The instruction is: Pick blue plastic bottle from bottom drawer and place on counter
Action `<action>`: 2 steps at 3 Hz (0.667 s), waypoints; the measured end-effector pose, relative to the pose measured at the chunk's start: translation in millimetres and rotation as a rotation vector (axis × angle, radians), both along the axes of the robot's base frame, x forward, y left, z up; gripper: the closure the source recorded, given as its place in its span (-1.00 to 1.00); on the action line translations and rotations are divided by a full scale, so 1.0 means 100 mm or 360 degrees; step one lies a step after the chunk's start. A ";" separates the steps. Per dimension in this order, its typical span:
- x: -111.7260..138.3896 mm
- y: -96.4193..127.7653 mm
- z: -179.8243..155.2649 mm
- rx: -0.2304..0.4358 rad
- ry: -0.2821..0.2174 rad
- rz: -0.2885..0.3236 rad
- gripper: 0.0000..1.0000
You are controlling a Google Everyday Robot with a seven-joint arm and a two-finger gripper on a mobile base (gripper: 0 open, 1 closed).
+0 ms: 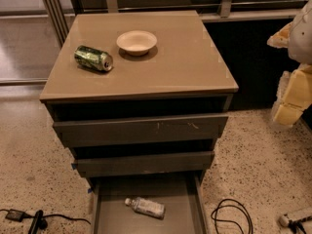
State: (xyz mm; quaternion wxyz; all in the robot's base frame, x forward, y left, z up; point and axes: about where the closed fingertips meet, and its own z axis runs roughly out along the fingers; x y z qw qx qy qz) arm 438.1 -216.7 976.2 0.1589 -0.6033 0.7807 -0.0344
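Where the bottom drawer [181, 203] stands pulled out, the blue plastic bottle [145, 207] lies on its side on the grey floor, cap to the left. Counter [190, 65] above: green can [93, 58] lying on its side, bowl [137, 42] upright beside it. Gripper [291, 99]: at the right edge, beside the counter, well apart from the bottle; it is open.

Glossy smooth bench [195, 67], scuffed matt drawer fronts [141, 129].
Shiny metal can [93, 58] by left edge; clear plastic bottle [146, 207]; yellowish claw [291, 99] off right edge.
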 end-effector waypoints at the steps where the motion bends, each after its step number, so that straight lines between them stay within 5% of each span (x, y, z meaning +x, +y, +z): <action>1: 0.00 0.00 0.00 0.0000 0.0000 0.0000 -1.00; 2: -0.02 0.02 0.00 0.0047 -0.0005 0.0048 -1.00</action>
